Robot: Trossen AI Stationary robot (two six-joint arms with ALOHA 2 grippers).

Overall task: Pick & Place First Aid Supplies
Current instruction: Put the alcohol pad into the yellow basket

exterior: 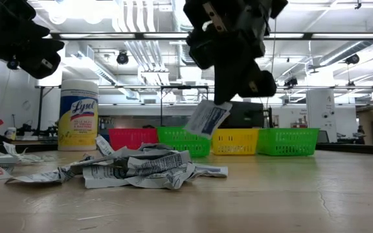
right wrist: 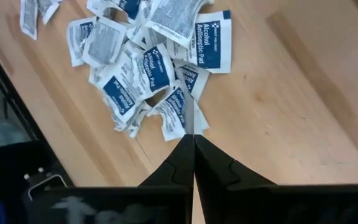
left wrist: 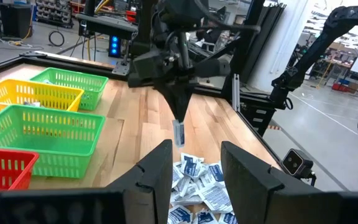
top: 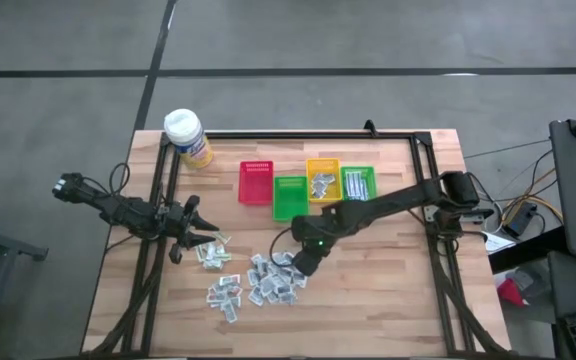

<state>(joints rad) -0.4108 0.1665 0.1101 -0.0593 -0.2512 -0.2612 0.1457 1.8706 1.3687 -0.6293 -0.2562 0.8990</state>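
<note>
The first aid supplies are small white packets with blue print, heaped in a pile (top: 258,282) on the wooden table, which also shows in the right wrist view (right wrist: 145,68) and the low view (exterior: 135,169). A few more packets (top: 213,254) lie to the left of it. My right gripper (top: 303,263) hangs above the pile's right edge, shut on one packet (exterior: 207,118). My left gripper (left wrist: 194,177) is open and hovers above the table (top: 196,235), left of the pile, touching nothing. My right gripper pinches a single packet by its upper edge (exterior: 217,103) between the two fingertips, coming from above and pointing down. The packet hangs tilted below the fingers, lifted clear of the pile. In the right wrist view it shows edge-on (right wrist: 192,118).
Four small bins stand in a row beyond the pile: red (top: 256,182), green (top: 289,197), yellow (top: 322,178) with packets inside, and green (top: 358,183). A yellow wipes canister (top: 188,137) stands at the far left corner. Bare wood lies to the right of the pile.
</note>
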